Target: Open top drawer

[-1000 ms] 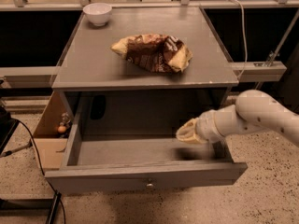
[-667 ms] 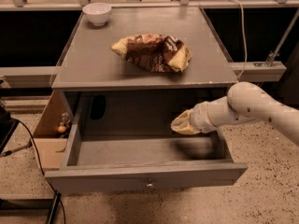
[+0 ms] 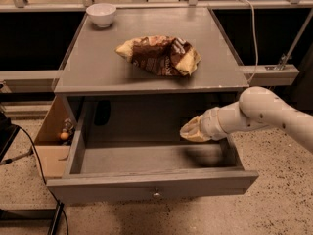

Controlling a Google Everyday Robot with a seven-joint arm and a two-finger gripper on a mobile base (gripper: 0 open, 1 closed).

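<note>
The top drawer (image 3: 146, 187) is pulled far out from under the grey cabinet top, and its inside shows bare but for a black object at the back left. Its long grey front panel faces me with a small round metal knob (image 3: 156, 194) at centre. My gripper (image 3: 188, 130) hangs over the drawer's right part, above its floor and just under the cabinet top. It points left and is well behind the front panel. The white arm comes in from the right. The two lower drawers are out of view.
On the cabinet top (image 3: 98, 67) lie a crumpled brown chip bag (image 3: 159, 54) and a white bowl (image 3: 101, 13) at the back left. An open cardboard box (image 3: 51, 141) stands on the floor at the left. A black cable (image 3: 29, 146) runs beside it.
The gripper has moved left and slightly back over the open drawer. The drawer has not visibly moved.
</note>
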